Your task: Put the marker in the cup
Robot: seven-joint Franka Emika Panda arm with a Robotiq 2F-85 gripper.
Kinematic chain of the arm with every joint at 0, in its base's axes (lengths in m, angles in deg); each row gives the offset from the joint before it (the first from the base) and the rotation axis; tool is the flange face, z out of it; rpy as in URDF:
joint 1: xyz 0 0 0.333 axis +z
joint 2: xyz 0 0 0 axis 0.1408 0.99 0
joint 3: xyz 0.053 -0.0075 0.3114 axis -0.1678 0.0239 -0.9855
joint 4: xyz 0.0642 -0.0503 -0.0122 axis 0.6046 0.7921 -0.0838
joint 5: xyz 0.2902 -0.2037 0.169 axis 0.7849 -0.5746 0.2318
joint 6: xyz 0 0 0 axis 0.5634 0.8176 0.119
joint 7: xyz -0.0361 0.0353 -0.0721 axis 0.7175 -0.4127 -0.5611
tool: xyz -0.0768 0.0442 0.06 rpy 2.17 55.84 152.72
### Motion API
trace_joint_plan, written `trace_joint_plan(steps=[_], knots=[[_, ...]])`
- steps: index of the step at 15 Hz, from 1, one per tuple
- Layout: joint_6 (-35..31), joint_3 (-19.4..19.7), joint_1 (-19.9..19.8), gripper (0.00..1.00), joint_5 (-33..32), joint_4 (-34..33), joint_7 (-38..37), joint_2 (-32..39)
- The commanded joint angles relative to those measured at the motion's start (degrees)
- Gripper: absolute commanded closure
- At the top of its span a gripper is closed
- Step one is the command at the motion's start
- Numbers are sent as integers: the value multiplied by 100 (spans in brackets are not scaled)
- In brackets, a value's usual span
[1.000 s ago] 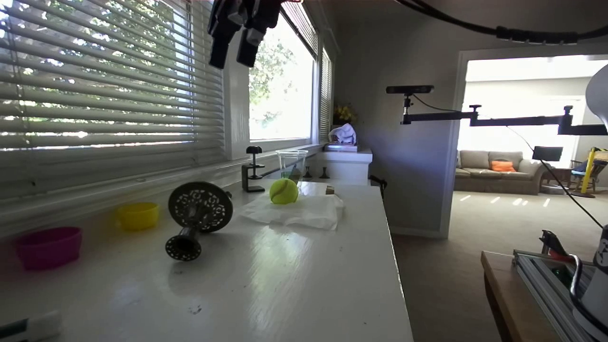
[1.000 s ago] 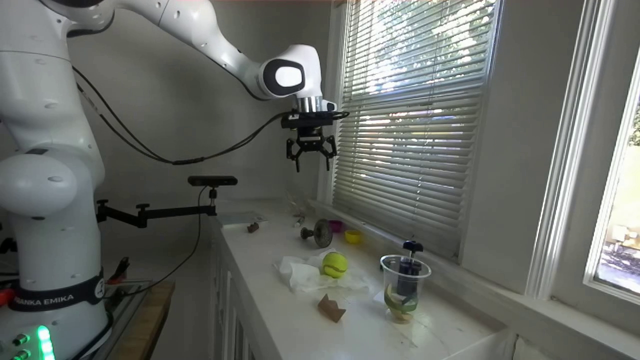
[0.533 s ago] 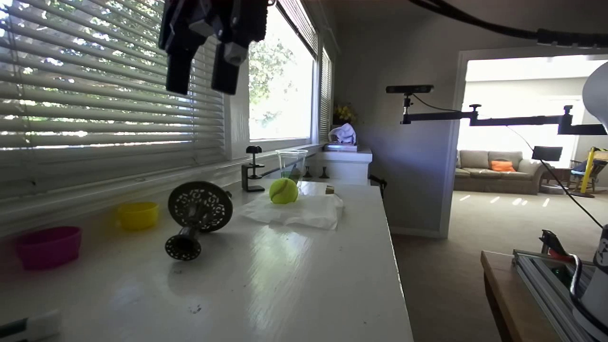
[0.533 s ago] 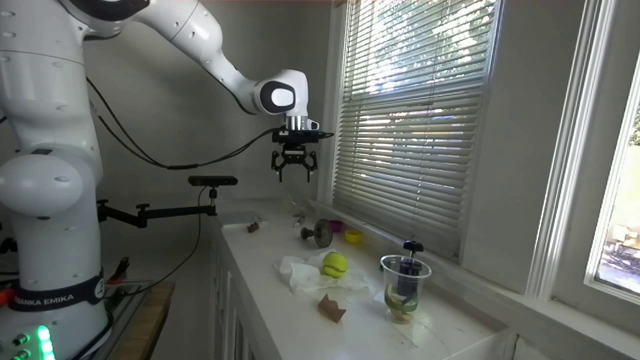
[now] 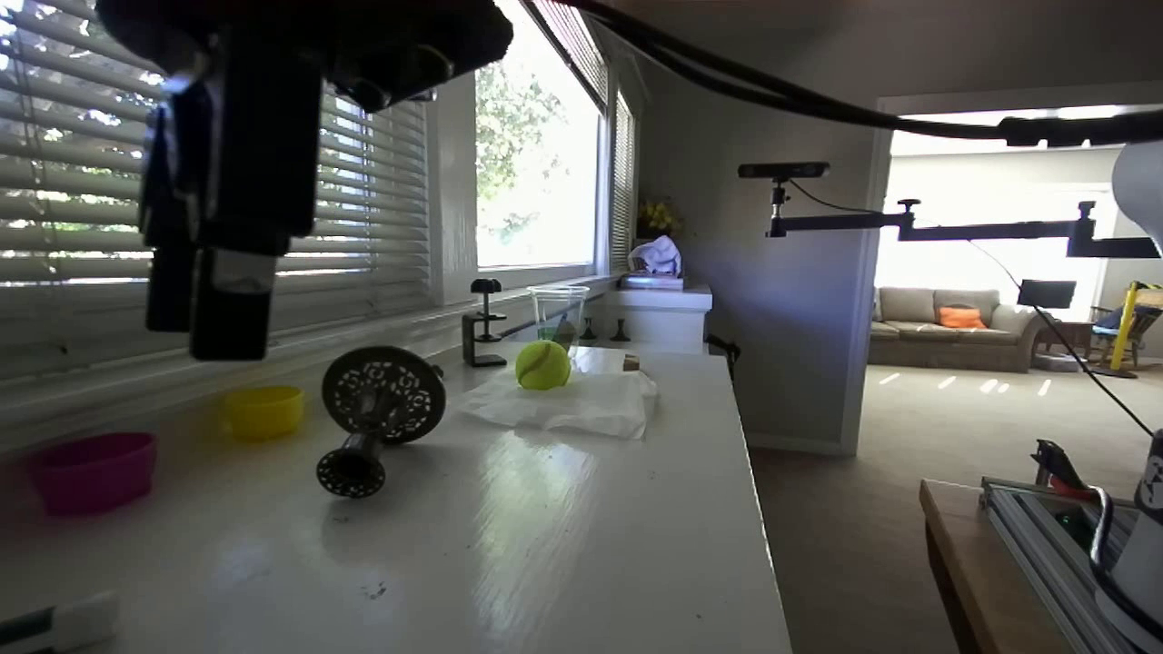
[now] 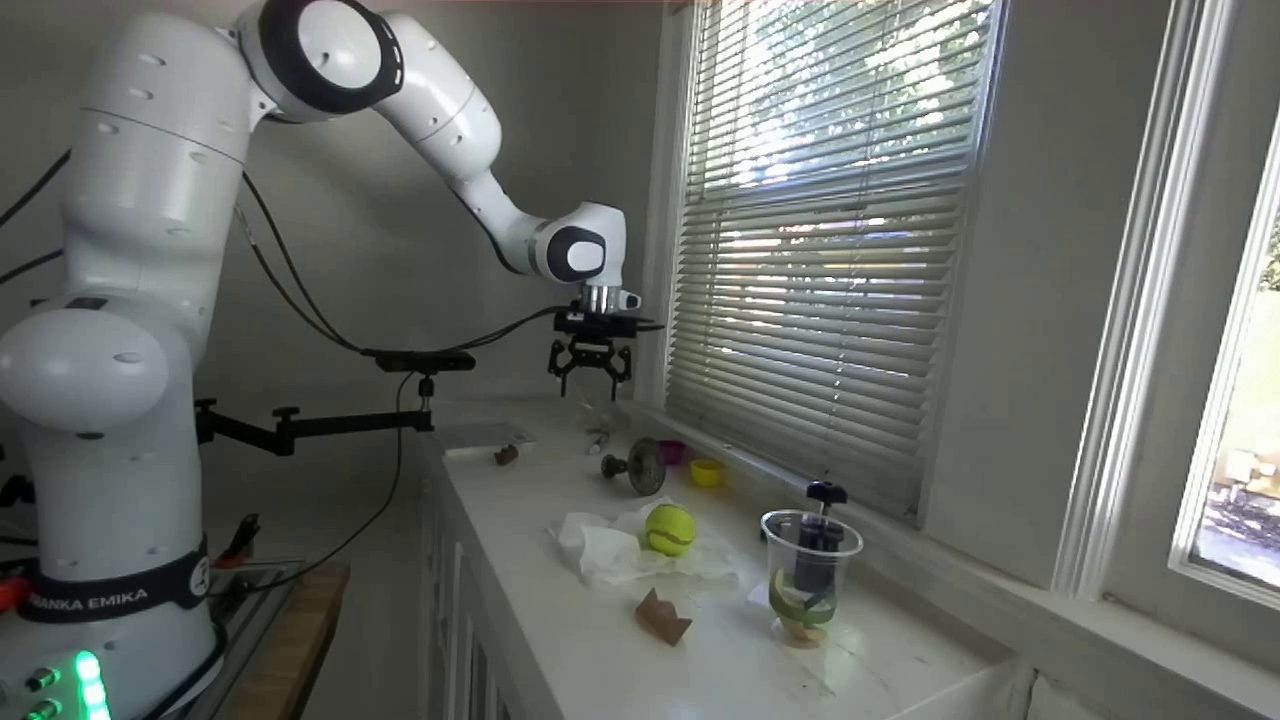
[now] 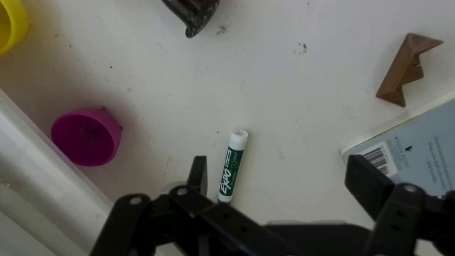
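Note:
A green and white marker [image 7: 231, 167] lies on the white counter in the wrist view. It also shows at the near left corner of an exterior view [image 5: 59, 625] and small in an exterior view [image 6: 598, 442]. My gripper [image 7: 277, 163] is open and empty above the counter. In the wrist view the marker is between the fingers, nearer the left finger, its lower end hidden by the gripper. The gripper shows in both exterior views [image 5: 204, 336] [image 6: 589, 393]. A clear plastic cup [image 6: 812, 570] stands upright farther along the counter, also behind the ball [image 5: 557, 313].
Pink [image 7: 87, 137] and yellow [image 7: 10, 26] small cups stand by the window ledge. A dark metal holder [image 5: 377, 409] lies tipped over. A tennis ball [image 6: 669, 530] rests on white paper [image 6: 595, 550]. A blue-grey book [image 7: 416, 149], brown pieces [image 7: 405, 69] and a clamp [image 5: 483, 327] are around.
My gripper has come down towards the counter and, in an exterior view, to the left. It has also turned about its wrist. It stays open. The objects on the counter have not moved.

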Motion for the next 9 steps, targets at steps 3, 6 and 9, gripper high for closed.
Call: trace_joint_plan(steps=[3, 6, 9], knots=[[-21, -54, 302, 0, -930, -770, -1483, 759], [30, -6, 460, 0, -1445, -1030, -2238, 1065], [75, -27, 543, 0, -1633, -1347, -2515, 1409]])
